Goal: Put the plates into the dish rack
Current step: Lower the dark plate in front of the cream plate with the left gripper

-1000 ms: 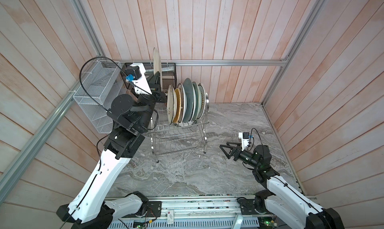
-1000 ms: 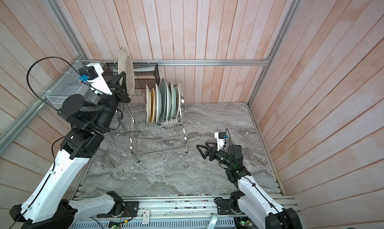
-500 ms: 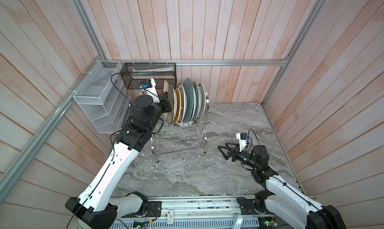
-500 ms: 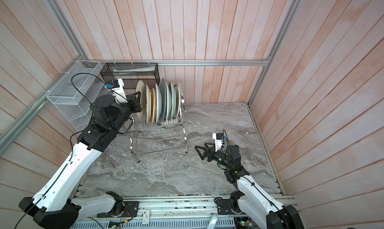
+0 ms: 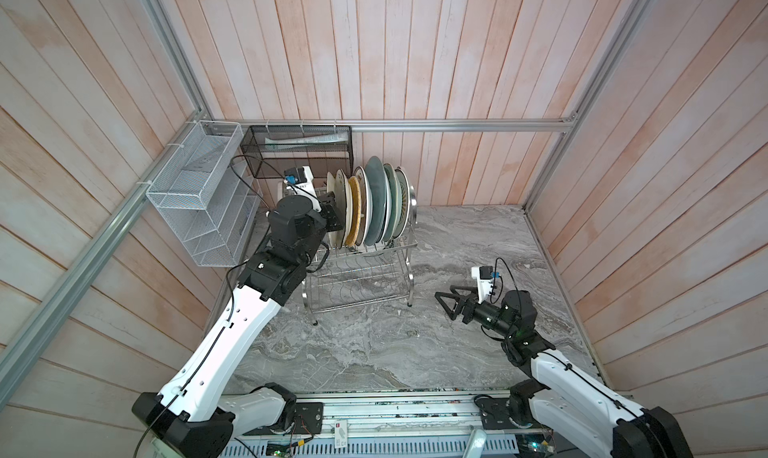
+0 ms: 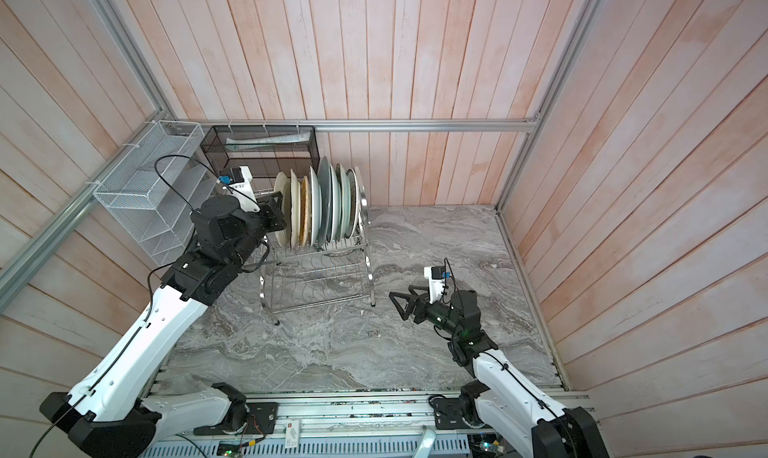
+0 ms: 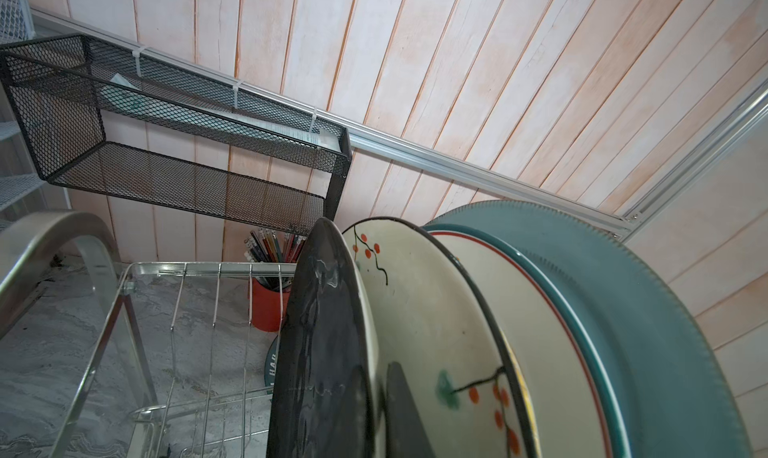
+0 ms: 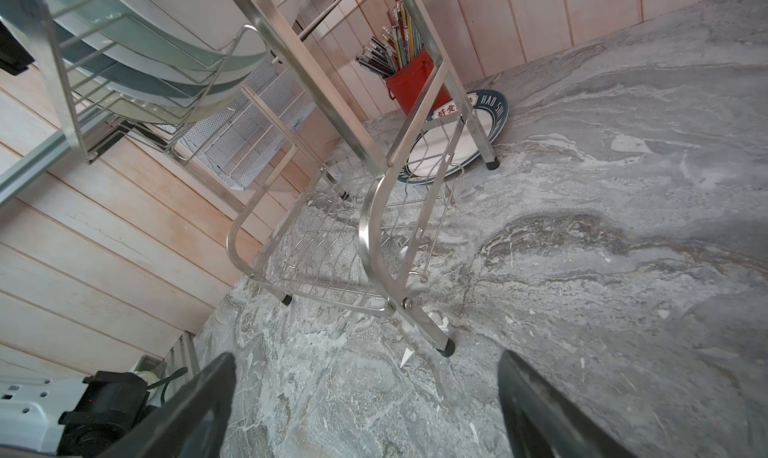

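Observation:
The dish rack (image 5: pixel 361 277) (image 6: pixel 316 277) stands at the back left of the marble table. Several plates stand on edge in its upper tier, among them a large blue-grey one (image 5: pixel 376 202) (image 7: pixel 665 331) and a cream floral one (image 7: pixel 424 319). My left gripper (image 5: pixel 336 217) (image 6: pixel 279 215) (image 7: pixel 372 379) is shut on the rim of the leftmost plate (image 7: pixel 320 331), black on one face and pale on the other, upright at the row's left end. My right gripper (image 5: pixel 446 306) (image 8: pixel 365 360) hangs open and empty over the table, right of the rack. Another plate (image 8: pixel 478 115) lies flat behind the rack.
A red cup of sticks (image 8: pixel 409 82) stands behind the rack by the back wall. A black mesh basket (image 5: pixel 299 150) and a white mesh organiser (image 5: pixel 199 202) hang on the walls close to my left arm. Plank walls enclose three sides.
My left arm has brought the held plate down from above the rack to the left end of the row of plates. The right gripper has stayed open and hardly moved.

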Robot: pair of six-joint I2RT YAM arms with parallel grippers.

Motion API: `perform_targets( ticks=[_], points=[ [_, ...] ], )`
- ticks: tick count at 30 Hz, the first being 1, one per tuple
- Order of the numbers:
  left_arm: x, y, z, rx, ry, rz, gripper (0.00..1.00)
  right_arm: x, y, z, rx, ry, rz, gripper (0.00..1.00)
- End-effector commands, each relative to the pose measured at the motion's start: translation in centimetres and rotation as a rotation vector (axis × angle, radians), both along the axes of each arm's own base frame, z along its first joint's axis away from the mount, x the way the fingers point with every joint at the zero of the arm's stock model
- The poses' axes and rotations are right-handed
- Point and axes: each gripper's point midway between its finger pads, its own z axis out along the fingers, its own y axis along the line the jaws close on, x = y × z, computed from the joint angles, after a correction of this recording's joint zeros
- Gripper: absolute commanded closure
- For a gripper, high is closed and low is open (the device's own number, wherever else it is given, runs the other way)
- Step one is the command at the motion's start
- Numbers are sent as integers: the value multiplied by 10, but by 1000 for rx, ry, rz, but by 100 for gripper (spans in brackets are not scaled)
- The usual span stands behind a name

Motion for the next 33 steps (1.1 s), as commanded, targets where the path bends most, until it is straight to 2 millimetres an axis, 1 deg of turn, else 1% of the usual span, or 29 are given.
perform_targets(
  ticks=[1, 6, 9, 13, 17, 19, 22, 25, 33],
  points=[
    [-6, 19, 38, -47, -133, 78, 100, 1, 1, 3, -5, -22, -1, 2],
    [-4, 24, 35, -23, -129, 107, 100, 1, 3, 3, -9, -20, 3, 2],
    [-7, 18, 43, -30, -156, 69, 100, 1, 3, 3, -11, -24, 1, 2],
    [-21, 16, 72, -67, -222, 24, 100, 1, 4, 1, -14, -17, 3, 2],
    [-39, 24, 103, -102, -292, 14, 100, 1, 5, 1, -17, -16, 9, 2],
    [-47, 27, 115, -117, -323, 10, 100, 1, 6, -1, -18, -12, 9, 2],
    [-56, 29, 127, -135, -357, -1, 100, 1, 7, -1, -21, -11, 13, 2],
    [-53, 30, 123, -124, -340, 13, 100, 1, 8, -2, -22, -7, 17, 2],
    [-33, 22, 89, -127, -258, 20, 100, 2, 8, -3, -28, -6, 15, 2]
  ],
)
